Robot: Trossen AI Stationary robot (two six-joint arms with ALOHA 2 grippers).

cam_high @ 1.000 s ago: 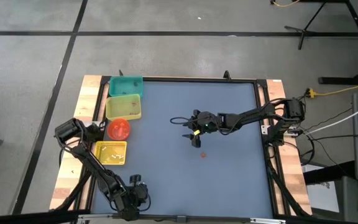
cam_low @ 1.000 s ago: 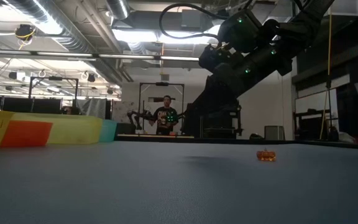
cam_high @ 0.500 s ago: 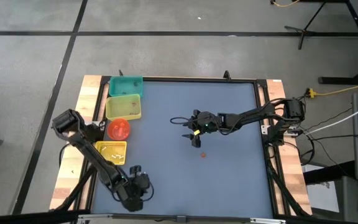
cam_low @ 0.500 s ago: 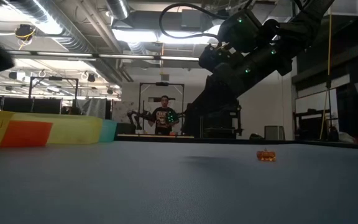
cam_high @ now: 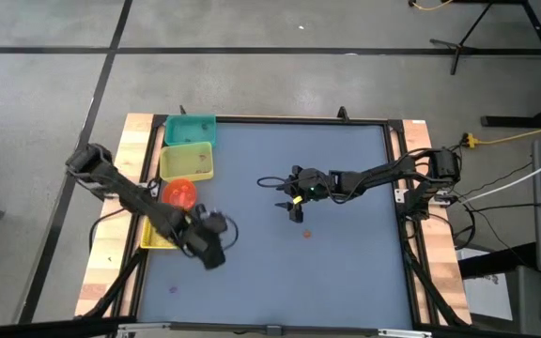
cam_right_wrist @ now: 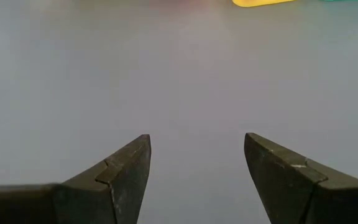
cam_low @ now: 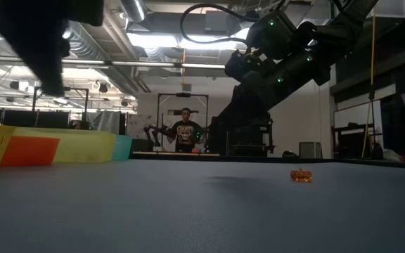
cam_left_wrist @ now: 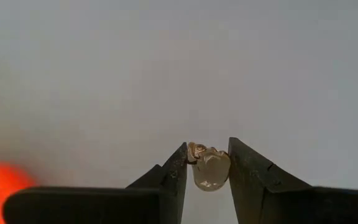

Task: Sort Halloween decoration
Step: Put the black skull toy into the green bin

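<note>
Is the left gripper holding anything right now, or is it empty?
Holding. In the left wrist view, the left gripper is shut on a small whitish trinket, pinched between its two dark fingertips above the grey table.

Matt blue-grey table top (cam_high: pixel 338 217), raw wooden side planks (cam_high: pixel 135 141), glossy translucent orange trinket (cam_low: pixel 301 176)

One camera looks straight down on the blue-grey table mat (cam_high: pixel 346 263); another sits level at its surface; wrist cameras skim it closely.

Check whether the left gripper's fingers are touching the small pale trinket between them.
Touching. The left wrist view shows the left gripper with both fingers pressed against the sides of the pale trinket, no gap either side, above the blue table.
</note>
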